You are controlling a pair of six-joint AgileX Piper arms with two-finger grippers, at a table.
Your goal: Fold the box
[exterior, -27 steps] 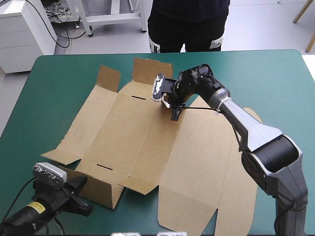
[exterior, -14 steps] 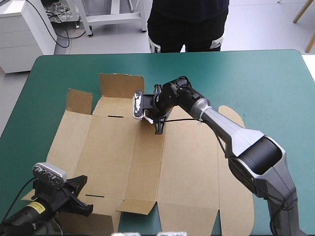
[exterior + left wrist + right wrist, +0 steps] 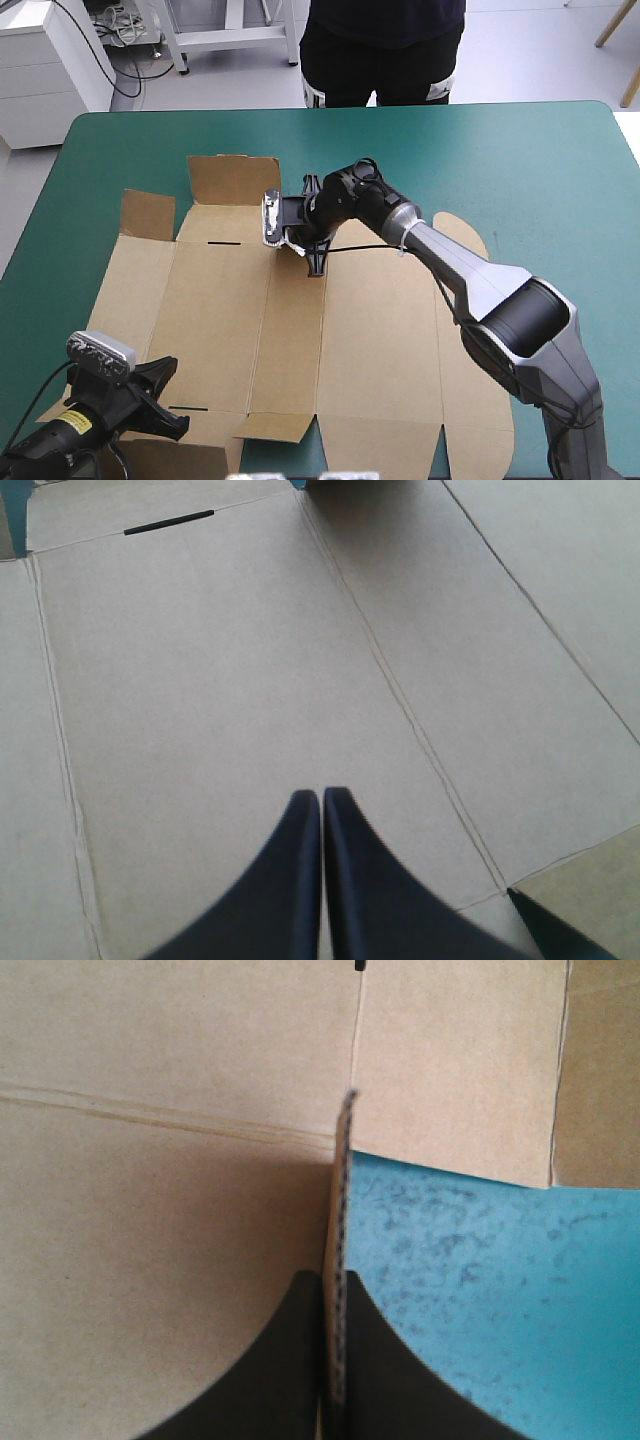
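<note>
The brown box (image 3: 220, 300) lies as a mostly flat cut sheet over the table's left and middle. Two far flaps (image 3: 235, 180) stand raised. My right gripper (image 3: 316, 262) reaches across to the sheet's far part and is shut on the box. In the right wrist view a thin board edge (image 3: 343, 1210) stands upright between its fingers (image 3: 338, 1278). My left gripper (image 3: 168, 395) is at the sheet's near left corner. In the left wrist view its fingers (image 3: 322, 794) meet in a pointed arch, shut, over the flat board (image 3: 250, 660), with nothing between them.
Bare teal-green cover (image 3: 540, 170) lies to the right of and beyond the sheet, and shows beside the held flap (image 3: 480, 1290). Thin slots (image 3: 222, 243) are cut in the board. The sheet's near edge reaches the table's front edge.
My right gripper has swung left, dragging and turning the sheet toward the table's left. The near left wall that stood up earlier still stands up. The left arm has stayed in place.
</note>
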